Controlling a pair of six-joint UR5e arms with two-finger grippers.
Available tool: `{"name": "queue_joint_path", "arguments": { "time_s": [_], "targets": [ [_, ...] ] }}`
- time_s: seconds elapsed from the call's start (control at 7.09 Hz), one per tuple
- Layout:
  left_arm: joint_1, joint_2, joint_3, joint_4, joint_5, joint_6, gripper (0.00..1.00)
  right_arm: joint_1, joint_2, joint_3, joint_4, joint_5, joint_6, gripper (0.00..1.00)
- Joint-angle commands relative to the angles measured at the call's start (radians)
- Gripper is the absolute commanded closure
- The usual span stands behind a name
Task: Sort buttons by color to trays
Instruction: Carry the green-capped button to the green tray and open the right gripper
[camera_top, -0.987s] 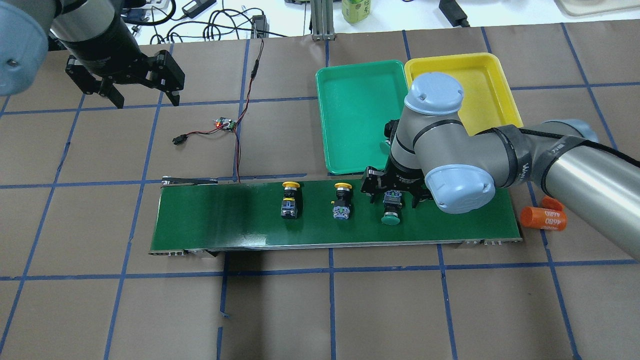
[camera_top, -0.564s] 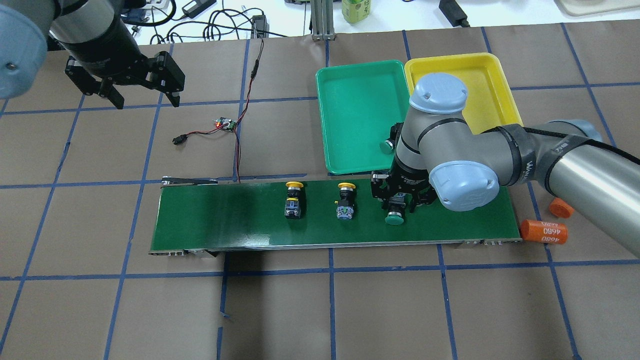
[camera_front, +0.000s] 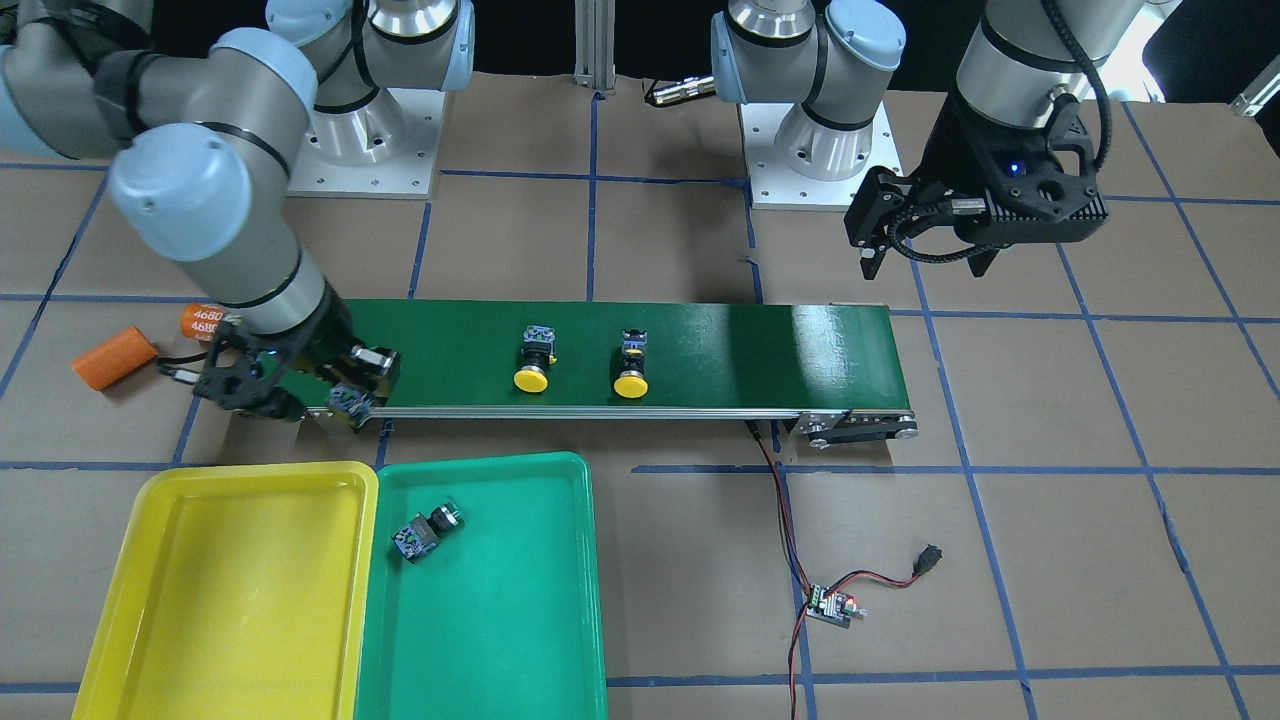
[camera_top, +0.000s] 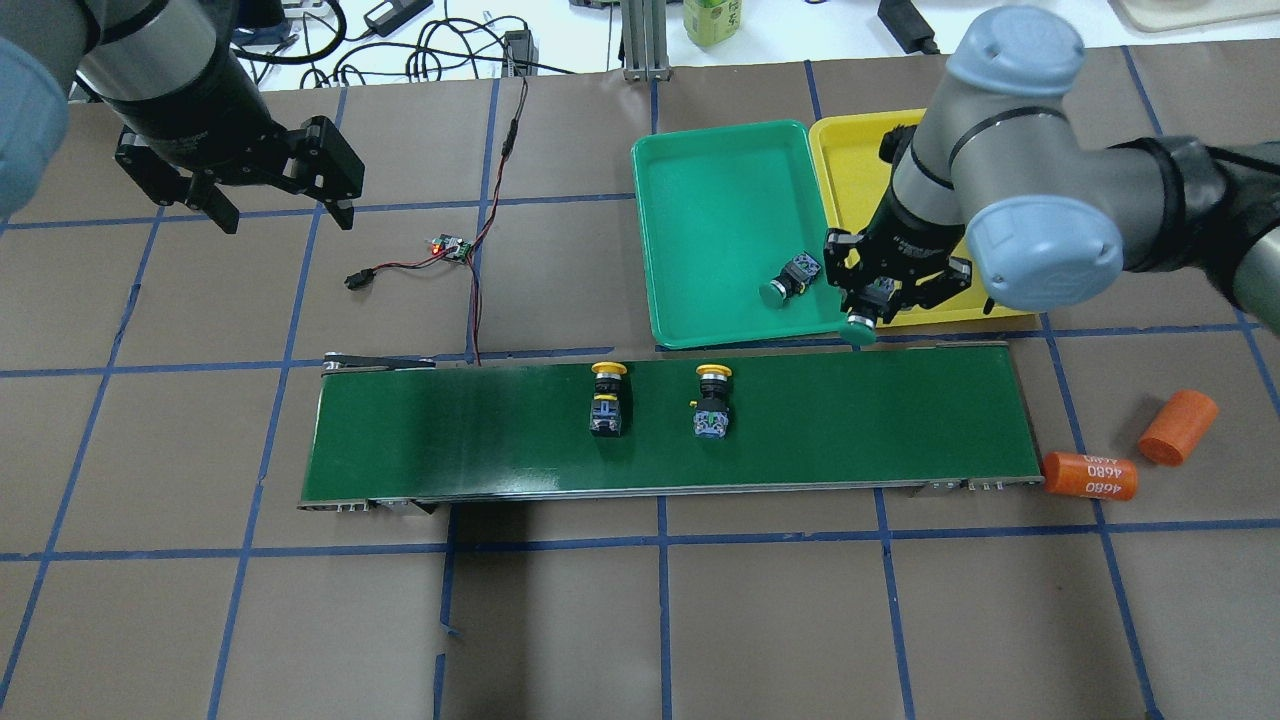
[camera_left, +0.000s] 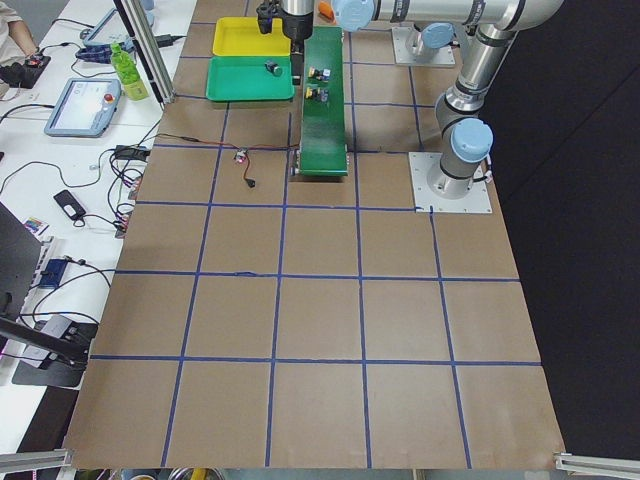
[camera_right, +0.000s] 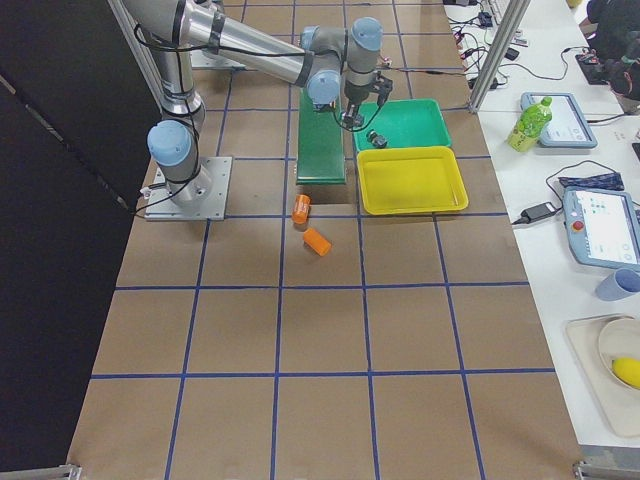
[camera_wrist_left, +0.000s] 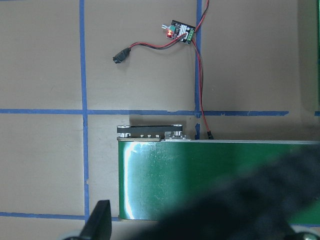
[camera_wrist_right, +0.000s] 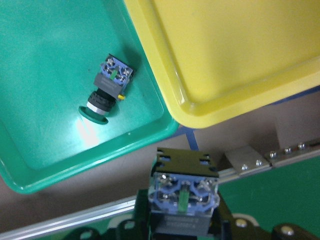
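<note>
Right jaws: right gripper (camera_top: 880, 298) clenched on green-capped push-button with grey blocky body (camera_wrist_right: 184, 192), right of centre overhead, just short of shallow green plastic tray (camera_top: 720, 180), likely its matching place.
Left jaws: left gripper (camera_top: 283, 205) spread, empty, upper left.
Tray content: second green-capped button (camera_top: 790, 280).
Belt: dark-green conveyor belt (camera_top: 450, 430) carries two yellow-capped buttons (camera_top: 608, 398), meant for shallow yellow plastic tray (camera_top: 850, 160).

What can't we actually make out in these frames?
held button: the right wrist view shows only its terminal end; its own body hides the cap.
left gripper: the left wrist view cuts its fingers off at the bottom edge, beside a blurred dark shape.
yellow tray: in the overhead view, the right arm covers most of it.
</note>
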Motion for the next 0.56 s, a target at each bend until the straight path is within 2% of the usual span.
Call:
{"name": "queue_joint_path", "arguments": {
  "time_s": [0.0, 0.14, 0.28, 0.42],
  "targets": [
    [0.023, -0.007, 0.015, 0.007, -0.023, 0.001, 0.0, 0.012, 0.136, -0.184, -0.023, 0.011, 0.019, 1.0],
    [0.031, -0.007, 0.009, 0.01, -0.037, 0.001, 0.0, 0.05, 0.221, -0.262, -0.035, 0.011, 0.074, 1.0],
    [0.034, -0.008, 0.018, 0.018, -0.038, 0.001, 0.0, 0.097, 0.313, -0.311, -0.108, 0.01, 0.137, 1.0],
    [0.034, -0.022, 0.018, 0.051, -0.038, -0.001, 0.0, 0.131, 0.38, -0.323, -0.194, 0.01, 0.157, 1.0]
  ]
}}
